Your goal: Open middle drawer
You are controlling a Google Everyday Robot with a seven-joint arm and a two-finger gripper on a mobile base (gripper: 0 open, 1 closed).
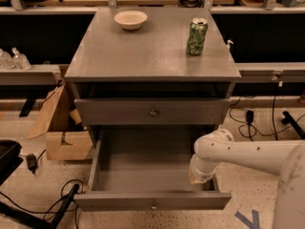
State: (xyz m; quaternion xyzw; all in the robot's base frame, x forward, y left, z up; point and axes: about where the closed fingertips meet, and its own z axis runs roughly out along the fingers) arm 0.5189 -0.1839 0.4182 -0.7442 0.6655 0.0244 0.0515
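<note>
Middle drawer (147, 163) looks pulled well out already, lower centre of the frame, so I'd call the opening basically done, only getting the arm clear is left. The gripper (200, 177) sits down by its right inside wall, can't tell if it's open or holding anything. Drawer front above (119, 111) is shut. Grey cabinet top (143, 51) has a bowl (130, 19) and green can (197, 36), cardboard box (66, 144) on the speckled floor at left

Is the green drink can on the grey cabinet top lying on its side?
No, the green drink can stands upright on the grey cabinet top; the gripper is down inside the pulled-out grey drawer.
</note>
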